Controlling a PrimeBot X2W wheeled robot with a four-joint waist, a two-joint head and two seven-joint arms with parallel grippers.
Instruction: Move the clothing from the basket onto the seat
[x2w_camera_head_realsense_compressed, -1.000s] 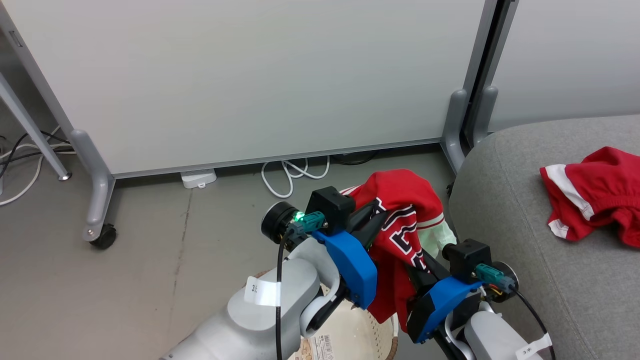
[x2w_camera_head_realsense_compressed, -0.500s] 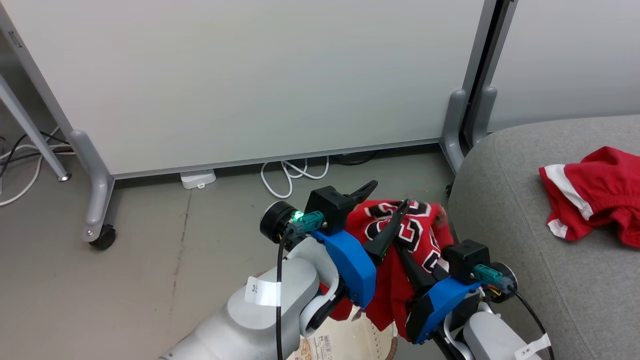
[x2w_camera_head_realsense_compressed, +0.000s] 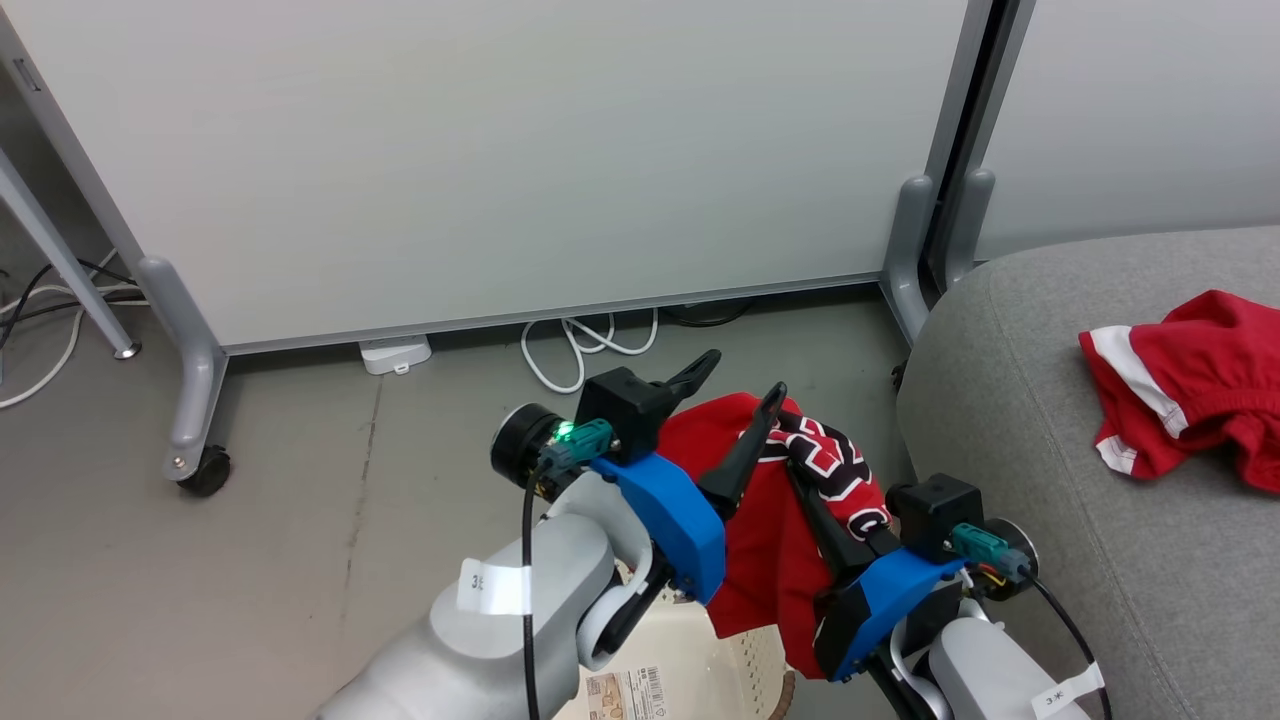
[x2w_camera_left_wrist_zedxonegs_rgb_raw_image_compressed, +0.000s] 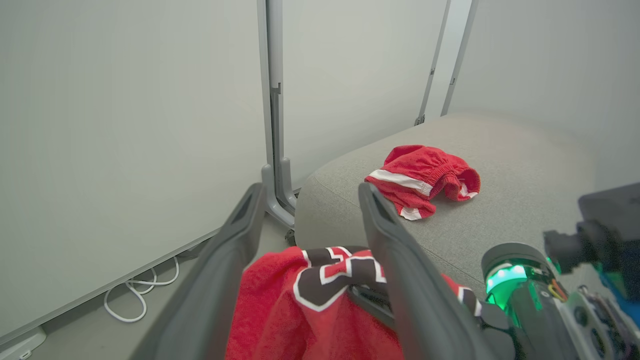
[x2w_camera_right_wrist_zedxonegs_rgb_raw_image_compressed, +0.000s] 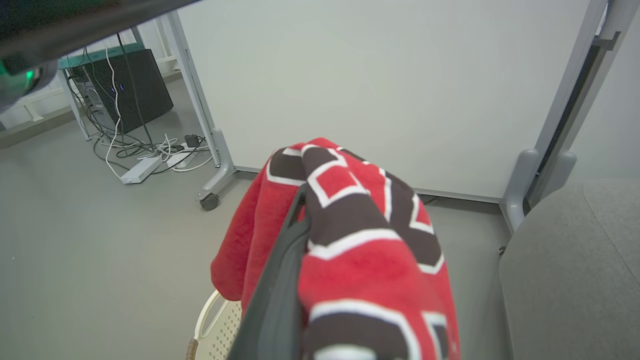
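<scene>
left pincer (x2w_camera_head_realsense_compressed: 745, 372) gapes free, right pincer (x2w_camera_head_realsense_compressed: 812, 495) clamps the red lettered jersey (x2w_camera_head_realsense_compressed: 760, 540); one-sided hold, it might slide off into the cream perforated basket (x2w_camera_head_realsense_compressed: 690, 670).

The shorts (x2w_camera_head_realsense_compressed: 1190, 385) lie on the seat (x2w_camera_head_realsense_compressed: 1040, 430), right of the jersey (x2w_camera_head_realsense_compressed: 765, 545), which hangs over the basket (x2w_camera_head_realsense_compressed: 685, 675).
</scene>
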